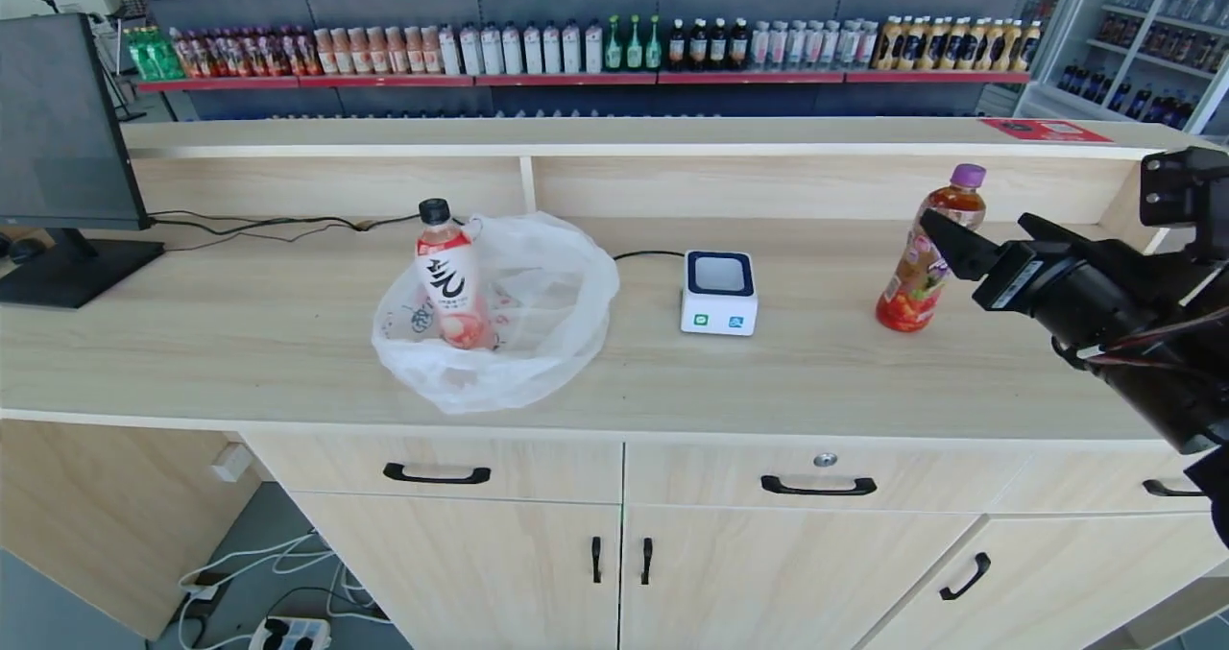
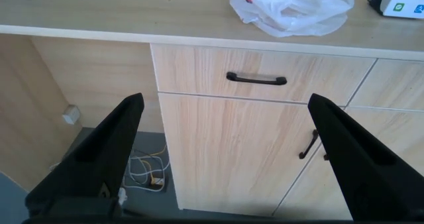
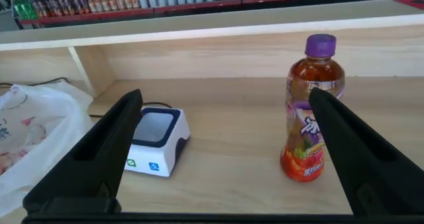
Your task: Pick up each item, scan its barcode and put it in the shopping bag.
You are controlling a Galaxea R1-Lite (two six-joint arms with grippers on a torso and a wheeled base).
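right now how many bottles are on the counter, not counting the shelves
2. The black-capped bottle stands upright inside the shopping bag, left of the scanner; the purple-capped bottle stands on the bare counter, right of it. The bag's folds could hide something small.

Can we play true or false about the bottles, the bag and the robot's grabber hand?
1. The black-capped bottle stands inside the shopping bag. True.
2. The purple-capped bottle lies on its side. False: it stands upright on the counter.
3. The scanner sits between the shopping bag and the purple-capped bottle. True.
4. The right gripper is squeezing the purple-capped bottle. False: it is open, close to that bottle, and holds nothing.
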